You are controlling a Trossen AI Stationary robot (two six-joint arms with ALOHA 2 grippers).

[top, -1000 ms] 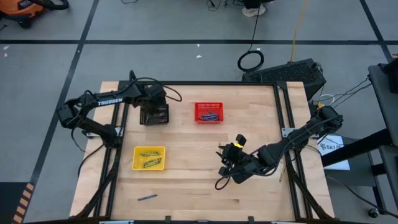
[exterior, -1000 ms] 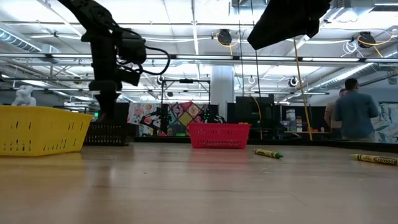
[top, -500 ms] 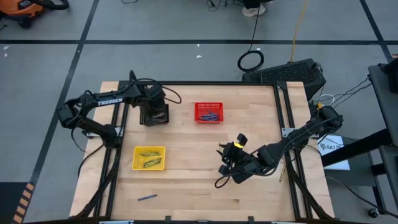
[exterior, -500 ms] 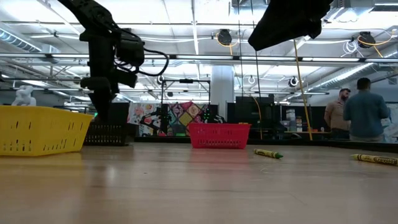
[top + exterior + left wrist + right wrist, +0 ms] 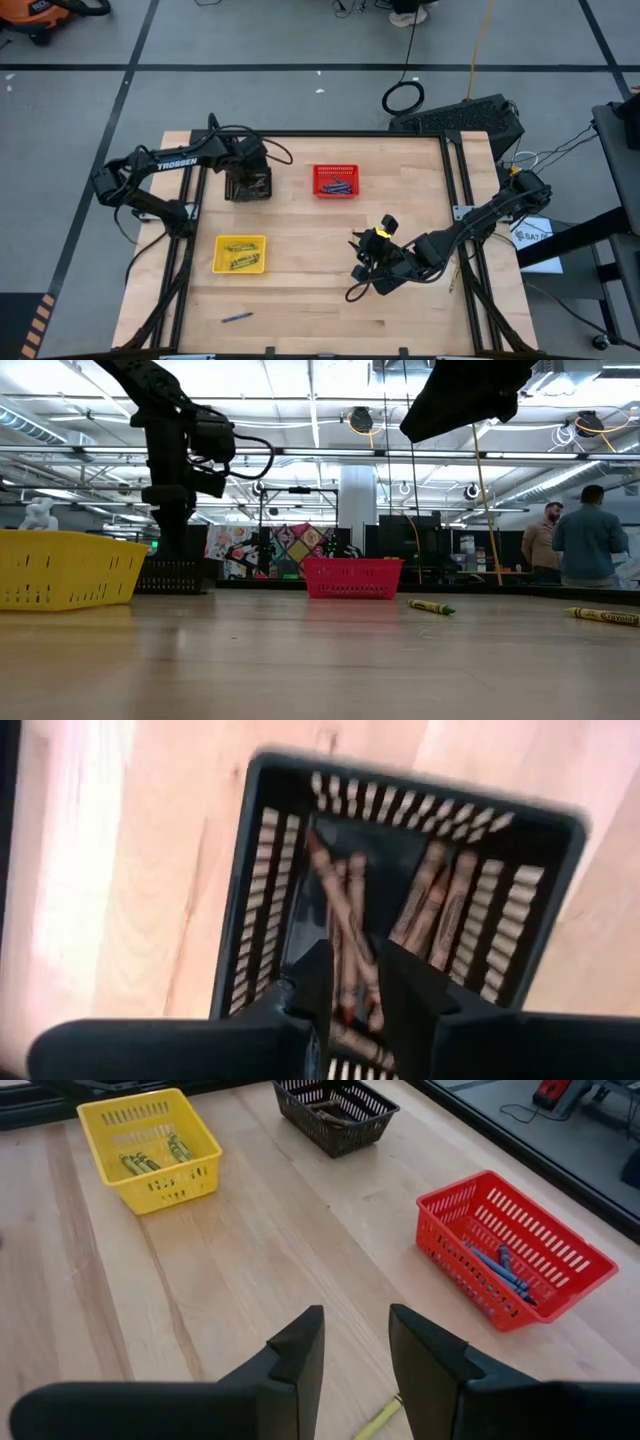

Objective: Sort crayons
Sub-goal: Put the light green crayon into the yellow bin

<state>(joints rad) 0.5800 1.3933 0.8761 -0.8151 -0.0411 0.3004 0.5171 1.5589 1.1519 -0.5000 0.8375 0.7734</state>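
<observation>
Left gripper [image 5: 355, 982] sits directly over the black basket [image 5: 248, 185] at the far left of the desk [image 5: 300, 290]. Through its wrist camera I see its fingers [image 5: 312, 975] parted by a narrow gap with nothing between them; brown crayons [image 5: 345, 925] lie loose on the basket floor below. In the low view the left arm [image 5: 170, 450] stands upright over that basket.

Right gripper [image 5: 355, 1350] hangs above the desk on the near right side, tilted toward the baskets. Its fingers [image 5: 300, 1345] are apart and I see nothing held in them. A yellow-green crayon [image 5: 378, 1418] lies on the wood just beyond the fingertips.

Where the rest of the crayons are:
- Red basket [image 5: 335, 181], far centre: blue crayons [image 5: 500, 1270] lying along its floor.
- Yellow basket [image 5: 240, 254], left of centre: yellow-green crayons [image 5: 150, 1158] inside.
- One blue crayon [image 5: 237, 317] alone on the desk near the front edge, well apart from every basket.
- Low view shows two more loose on the wood at the right: a yellow-green one [image 5: 430, 606] and another [image 5: 602, 616] nearer the camera.

Two people [image 5: 570, 545] stand in the room behind the desk, at the right of the low view.
</observation>
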